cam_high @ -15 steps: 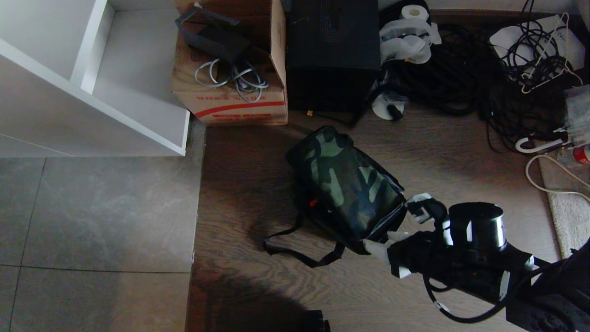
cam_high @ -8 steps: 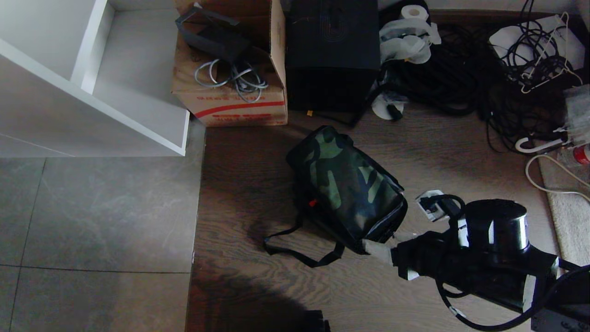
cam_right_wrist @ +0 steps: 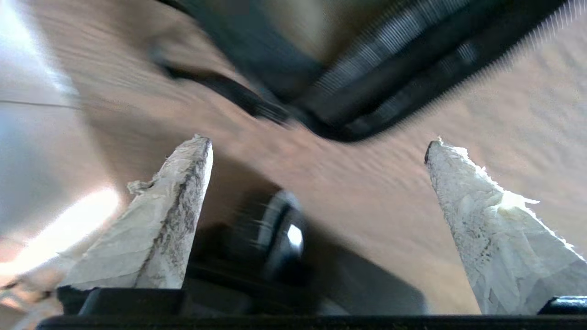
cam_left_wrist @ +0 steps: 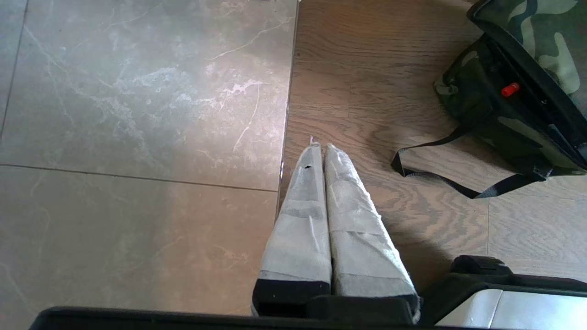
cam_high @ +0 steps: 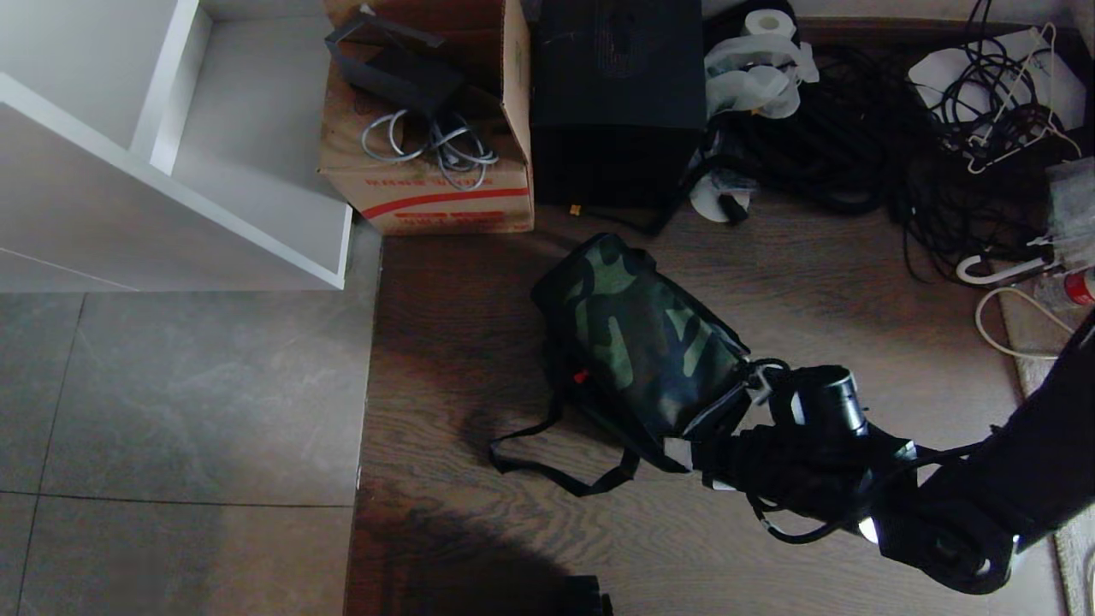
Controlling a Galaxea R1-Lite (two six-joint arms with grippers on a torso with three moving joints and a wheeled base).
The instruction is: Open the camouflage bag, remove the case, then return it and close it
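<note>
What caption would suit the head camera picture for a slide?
The right gripper, open, beside the near corner of a closed camouflage bag lying on a wooden floor.

Grey marble tiles (cam_high: pixel 171 402) meet wood-grain flooring (cam_high: pixel 462 342), with a white shelf unit (cam_high: pixel 171 171) at the far left.

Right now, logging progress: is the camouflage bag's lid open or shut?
Shut. The boxy green-black-tan camouflage bag shows its lid flat on top, no lining or case visible.
</note>
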